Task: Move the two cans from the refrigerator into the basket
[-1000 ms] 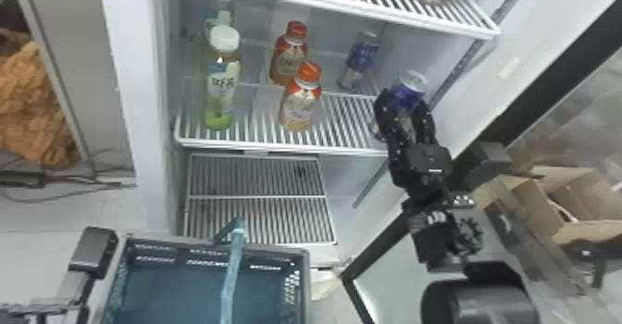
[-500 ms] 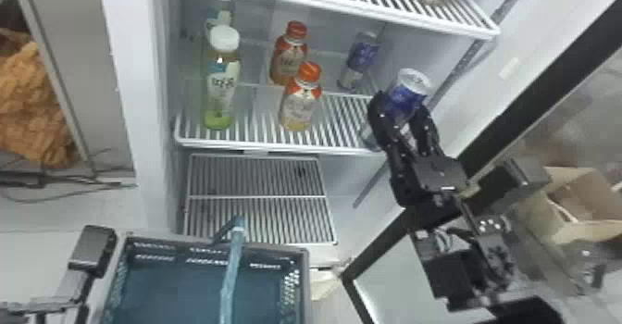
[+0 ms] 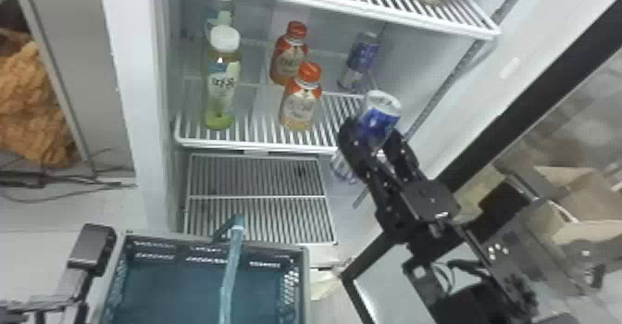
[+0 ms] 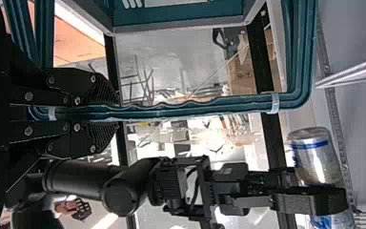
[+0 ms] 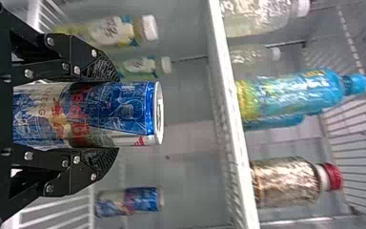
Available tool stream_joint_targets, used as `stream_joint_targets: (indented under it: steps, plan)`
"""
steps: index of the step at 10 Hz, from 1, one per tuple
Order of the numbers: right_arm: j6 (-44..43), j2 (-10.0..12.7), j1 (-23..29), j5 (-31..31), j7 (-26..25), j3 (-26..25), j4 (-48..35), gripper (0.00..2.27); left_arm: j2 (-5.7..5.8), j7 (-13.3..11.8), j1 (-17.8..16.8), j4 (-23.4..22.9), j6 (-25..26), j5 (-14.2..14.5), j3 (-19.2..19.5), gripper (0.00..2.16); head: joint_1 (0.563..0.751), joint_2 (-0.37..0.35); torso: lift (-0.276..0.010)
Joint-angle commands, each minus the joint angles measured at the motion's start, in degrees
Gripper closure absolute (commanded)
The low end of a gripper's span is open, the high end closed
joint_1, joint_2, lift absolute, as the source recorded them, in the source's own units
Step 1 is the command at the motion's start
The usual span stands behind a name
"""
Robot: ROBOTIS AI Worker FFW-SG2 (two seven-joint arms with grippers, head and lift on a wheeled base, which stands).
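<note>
A blue and silver can (image 3: 379,115) stood nearly upright between the fingers of the right gripper (image 3: 377,135); the gripper was closed on it, one finger on either side, and the can's bright top rose above the fingertips; it was at the right-hand end of the shelf's front edge, though I could not tell whether its base touched the shelf (image 3: 259,145).

Behind it, near the refrigerator's (image 3: 416,54) right wall, a second can (image 3: 361,61) of the same blue and silver stood on that shelf, apart from the gripper; to its left were two bottles with orange caps, one nearer the front (image 3: 301,103) and one farther back (image 3: 289,59); farther left stood a white-capped bottle (image 3: 222,82) with a green base, and another pale-capped bottle (image 3: 223,10) was behind it.

The upper shelf (image 3: 347,3) crossed above them; lower down lay a wire rack (image 3: 257,212), and in front of it was the blue-green basket (image 3: 298,249), its handle (image 3: 233,253) raised; the left gripper (image 4: 83,113) was closed around that handle, seen from its own wrist, while part of the left arm (image 3: 92,249) showed beside the basket's left rim.
</note>
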Motion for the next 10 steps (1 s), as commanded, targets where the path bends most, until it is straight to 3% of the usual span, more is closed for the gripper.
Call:
stream_joint_targets:
  steps: [1, 6, 10]
  plan:
    - [3.51, 0.3, 2.78, -1.23, 0.27, 0.01, -2.73, 0.71, -0.06, -0.03, 0.13, 0.0, 0.74, -0.07, 0.21, 1.21, 0.695, -0.35, -0.266]
    - [16.45, 0.39, 6.02, -4.09, 2.29, 0.92, -7.51, 0.71, 0.03, 0.06, -0.01, 0.0, 0.74, -0.19, 0.21, 1.21, 0.695, -0.35, -0.266]
    - [32.48, 0.39, 6.02, -5.0, 2.38, -0.22, -12.44, 0.71, 0.29, -0.03, -0.01, 0.0, 0.74, -0.07, 0.1, 1.21, 0.695, -0.35, -0.266]
